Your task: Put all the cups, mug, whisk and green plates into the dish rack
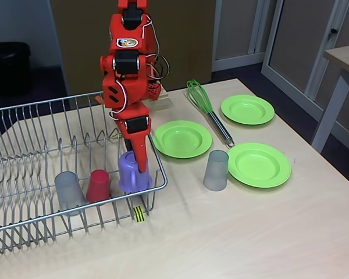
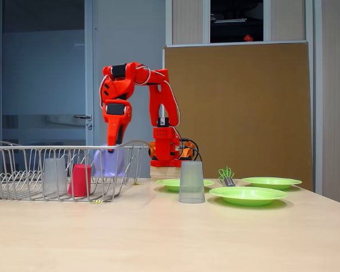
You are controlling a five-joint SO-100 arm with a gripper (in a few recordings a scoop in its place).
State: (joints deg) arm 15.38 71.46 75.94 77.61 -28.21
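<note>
- Right then, I had the orange arm's jaws (image 1: pixel 141 165) down inside the large silver wire dish rack (image 1: pixel 23 229), at its front right corner in the fixed view from above.
- One finger sat against the opaque lilac-purple plastic mug (image 1: pixel 131 172), which hung from the jaws above the rack floor.
- A translucent grey tumbler (image 1: pixel 68 190) and the short red tumbler (image 1: pixel 98 185) stood upside down in the rack to the left of the mug in that view.
- Outside, on the tabletop (image 1: pixel 250 232), lay the second grey tumbler (image 1: pixel 216 170), three round lime-green plastic plates (image 1: pixel 182 139) (image 1: pixel 259 164) (image 1: pixel 248 109), and the green-looped whisk with a silver handle (image 1: pixel 209 112).
- The grey tumbler outside the rack lay to the right of the jaws in the view from above, just past the rack wall, upright with its axis vertical.
</note>
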